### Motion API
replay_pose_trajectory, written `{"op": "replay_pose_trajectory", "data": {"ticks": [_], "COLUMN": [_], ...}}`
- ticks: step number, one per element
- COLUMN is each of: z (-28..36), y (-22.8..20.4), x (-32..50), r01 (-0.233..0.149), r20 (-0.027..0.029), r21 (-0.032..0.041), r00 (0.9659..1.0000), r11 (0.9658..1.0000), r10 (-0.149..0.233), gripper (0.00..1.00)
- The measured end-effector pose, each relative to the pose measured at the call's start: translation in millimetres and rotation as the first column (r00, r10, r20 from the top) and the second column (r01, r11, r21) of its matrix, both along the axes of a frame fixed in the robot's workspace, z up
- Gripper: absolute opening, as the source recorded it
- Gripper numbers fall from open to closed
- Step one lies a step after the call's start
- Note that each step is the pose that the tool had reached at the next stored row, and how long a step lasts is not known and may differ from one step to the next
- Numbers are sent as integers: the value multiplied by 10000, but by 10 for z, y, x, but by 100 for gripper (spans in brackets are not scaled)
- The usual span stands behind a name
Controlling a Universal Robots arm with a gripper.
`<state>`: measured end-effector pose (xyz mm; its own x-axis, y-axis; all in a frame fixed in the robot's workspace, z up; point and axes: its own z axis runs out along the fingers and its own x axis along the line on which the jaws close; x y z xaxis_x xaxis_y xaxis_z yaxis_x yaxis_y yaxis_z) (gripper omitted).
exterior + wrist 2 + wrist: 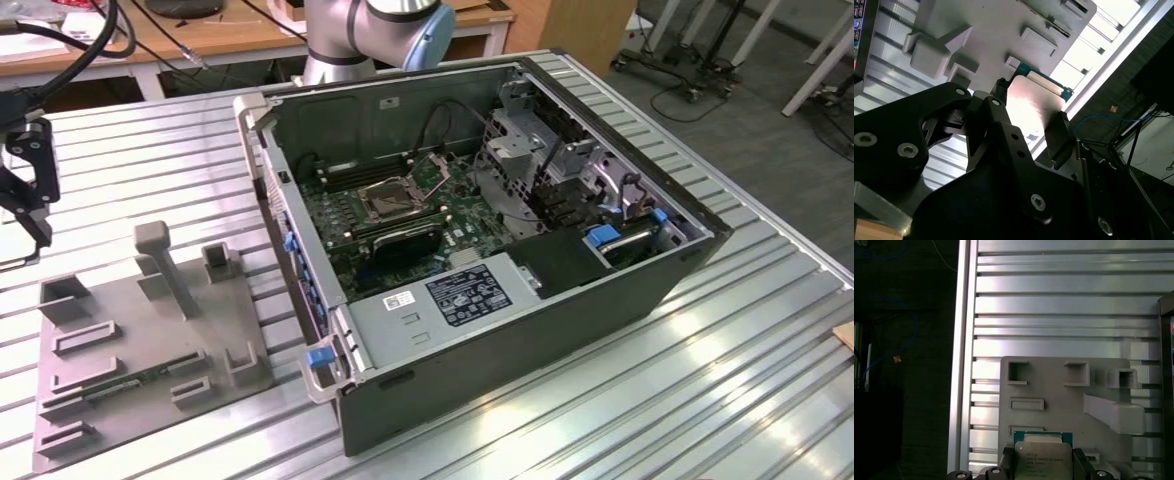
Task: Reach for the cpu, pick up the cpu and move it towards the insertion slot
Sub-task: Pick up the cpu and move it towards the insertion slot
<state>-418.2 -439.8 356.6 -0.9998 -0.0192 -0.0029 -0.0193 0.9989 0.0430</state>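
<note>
- two of the three steps look done: in the first wrist view the gripper (pixel 1042 465) has its fingers pinched on opposite edges of the cpu (pixel 1043 455), and the chip hangs clear above the grey holder (pixel 1054 390).
- one step is left, as i judge it: the carry. in the exterior view the gripper sits at that view's left edge, over the table (pixel 721 380), well apart from the insertion slot (pixel 396 200) inside the open computer case (pixel 561 290).
- the cpu is a flat square with a dull silvery metal lid and a thin green rim; in the second wrist view its top glares white.
- the slot is a dark square in a shiny metal frame on the green board.
- the holder is matte grey plastic with rectangular pockets and upright posts; the table is ribbed, bright aluminium slats.
</note>
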Motion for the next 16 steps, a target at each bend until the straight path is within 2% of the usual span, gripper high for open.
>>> {"op": "replay_pose_trajectory", "data": {"ticks": [16], "z": [4], "y": [0], "x": [12], "r01": [0], "r20": [-4], "r21": [-1], "r00": [10000], "r11": [10000], "r10": [0], "gripper": [54]}}
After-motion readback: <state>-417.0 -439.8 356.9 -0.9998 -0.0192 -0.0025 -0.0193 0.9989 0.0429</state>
